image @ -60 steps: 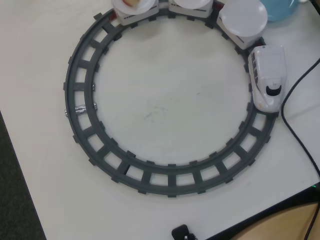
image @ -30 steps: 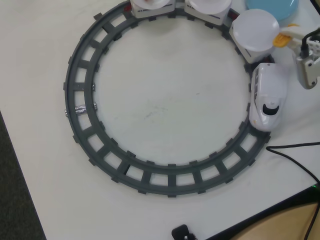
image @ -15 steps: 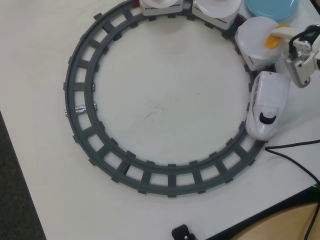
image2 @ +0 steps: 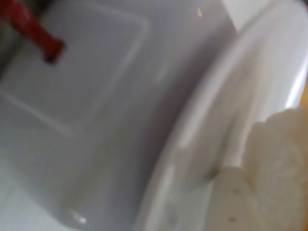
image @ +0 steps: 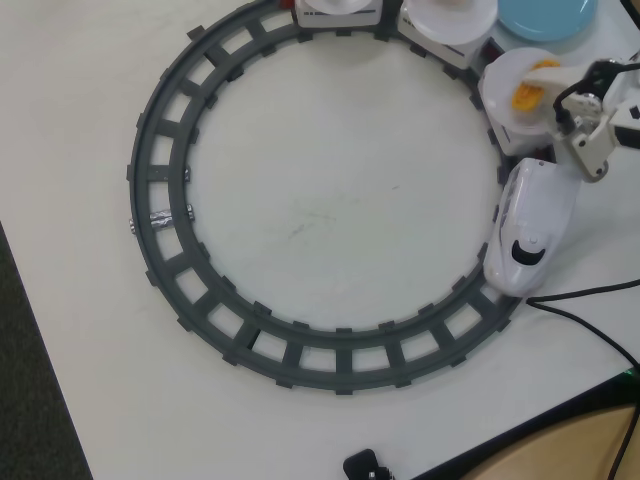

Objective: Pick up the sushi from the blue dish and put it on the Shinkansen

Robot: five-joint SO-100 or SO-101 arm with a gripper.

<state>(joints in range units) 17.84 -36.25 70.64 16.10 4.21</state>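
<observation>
The gripper [image: 545, 88] pinches the sushi [image: 527, 92] low over the Shinkansen [image: 528, 228] car's white plate [image: 505, 100], where an off-centre release risks it rolling off the rim

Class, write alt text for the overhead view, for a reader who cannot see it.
A robot claw holds a yellow-orange sushi piece over a white plate on a car behind the white Shinkansen. The train sits on a grey circular track on a white table; a blue dish lies at the top edge.

white table [image: 330, 210] (evenly lit), dark floor [image: 25, 400] at left, tan surface [image: 560, 455] bottom right.
</observation>
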